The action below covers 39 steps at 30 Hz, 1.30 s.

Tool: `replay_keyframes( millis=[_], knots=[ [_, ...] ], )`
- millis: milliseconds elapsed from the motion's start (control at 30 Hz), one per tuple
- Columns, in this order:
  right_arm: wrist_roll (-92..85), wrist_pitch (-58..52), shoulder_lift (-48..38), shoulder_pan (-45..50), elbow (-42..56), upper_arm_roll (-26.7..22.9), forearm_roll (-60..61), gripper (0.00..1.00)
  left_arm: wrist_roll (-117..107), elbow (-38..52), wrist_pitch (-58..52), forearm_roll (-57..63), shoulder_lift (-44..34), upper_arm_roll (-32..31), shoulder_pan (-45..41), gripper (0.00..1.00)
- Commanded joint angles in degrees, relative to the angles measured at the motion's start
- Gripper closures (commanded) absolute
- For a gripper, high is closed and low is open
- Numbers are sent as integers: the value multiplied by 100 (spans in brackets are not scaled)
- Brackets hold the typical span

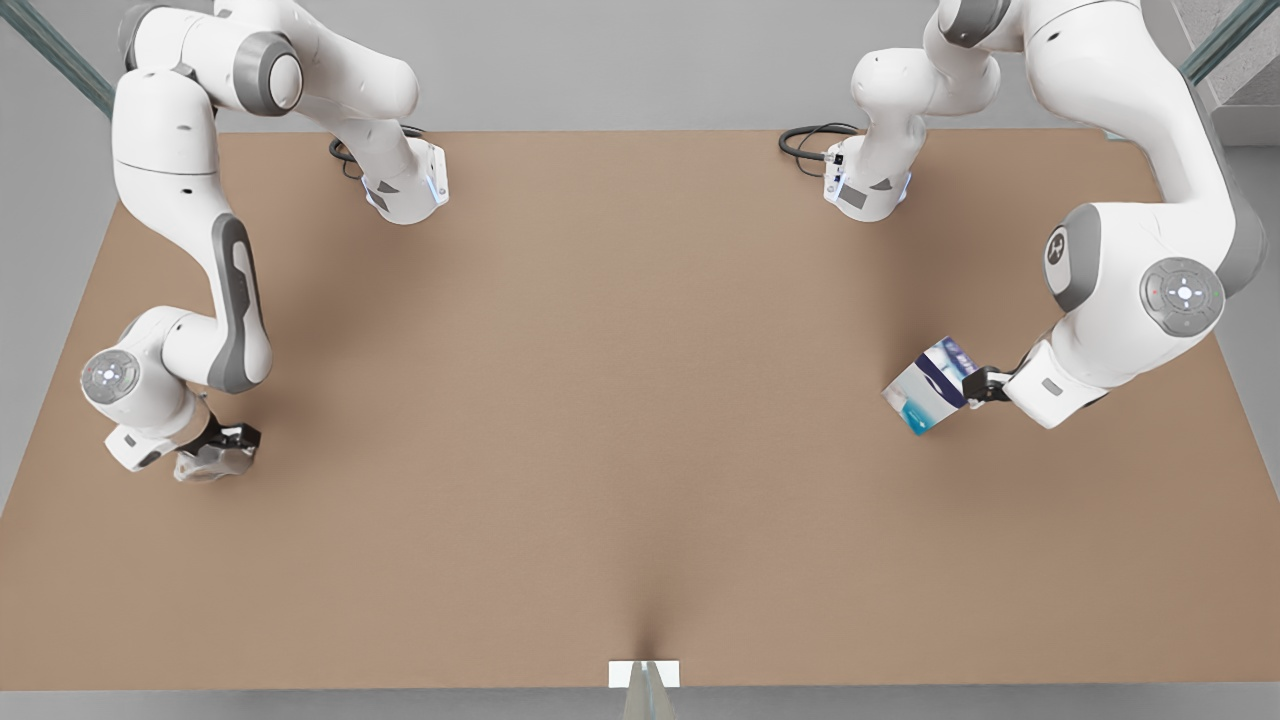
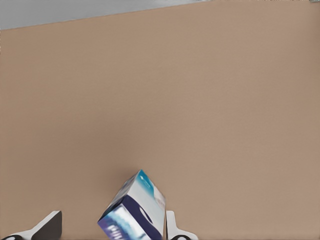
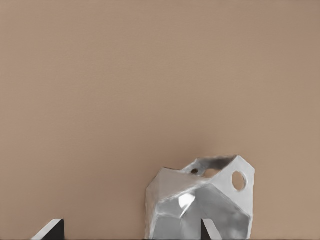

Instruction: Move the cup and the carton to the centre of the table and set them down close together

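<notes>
Left claw [image 1: 975,385]: on the arm at the front view's right, matched by its wrist view, which looks down on the carton. Fingers open around the carton; in the left wrist view one finger [image 2: 172,231] sits against the carton's side, the other finger [image 2: 47,225] stands apart from it.
Carton [image 1: 928,387]: white box with a dark navy band, teal patches, purple-blue print. Not held; it is turned at an angle, seen against the front view's right part of the desk. In the left wrist view the carton [image 2: 135,212] shows at an angle between the fingers. Whether its low corner touches the desk, cannot tell.
Right claw [image 1: 232,440]: on the arm at the front view's left, low by the desk's edge on that side. It is at the cup, dark fingers over its top; closed on it or not, cannot tell.
Cup [image 1: 210,460]: pale grey-white, faceted, glossy. It sits near the desk's edge at the front view's left, right under the claw. In the right wrist view the cup [image 3: 200,202] shows angular faces and a round hole in one wall.
Desk [image 1: 620,420]: plain matte brown top. Cup and carton lie well apart, on opposite sides.
Cables [image 1: 805,145]: dark loops at the far arm bases.
</notes>
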Motion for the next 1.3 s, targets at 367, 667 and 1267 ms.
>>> replay_keyframes(
  millis=[367, 667, 1267],
  knots=[
    [0, 283, 422, -114, -77, 16, 44, 0, 1, 6, 26, 0, 44, 9, 9, 0],
    [-185, 337, 493, -123, -69, 16, 44, 73, 1, 6, 18, 0, 44, 18, 0, 0],
    [-273, 354, 440, -53, -34, 16, 71, 79, 9, 6, 9, -52, 26, 26, 0, 0]
  ],
)
